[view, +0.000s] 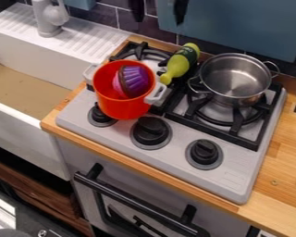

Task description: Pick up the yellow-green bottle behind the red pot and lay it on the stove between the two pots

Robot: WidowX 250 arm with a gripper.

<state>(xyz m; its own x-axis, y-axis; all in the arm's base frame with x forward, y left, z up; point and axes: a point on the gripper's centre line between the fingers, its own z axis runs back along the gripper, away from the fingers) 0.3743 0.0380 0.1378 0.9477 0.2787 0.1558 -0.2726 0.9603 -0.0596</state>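
Note:
At the top edge of the view, the gripper [158, 13] hangs high over the back of the stove, open, its two dark fingers apart with nothing between them. Below it, on the left burner, stands an orange-red pot [122, 109] with pale handles. A toy cupcake [134, 81] with a purple ribbed wrapper lies tilted inside the pot. Beside the pot, a yellow-green bottle [181, 61] leans diagonally across the back of the burners, its narrow end towards the pot's right handle. The gripper touches none of these.
An open steel pot [234, 79] stands on the right burner. Black knobs [151, 131] line the stove's front. To the left is a white sink [27, 121] with a grey faucet [49, 18]. A wooden counter [285, 185] borders the stove, and a tiled wall rises behind.

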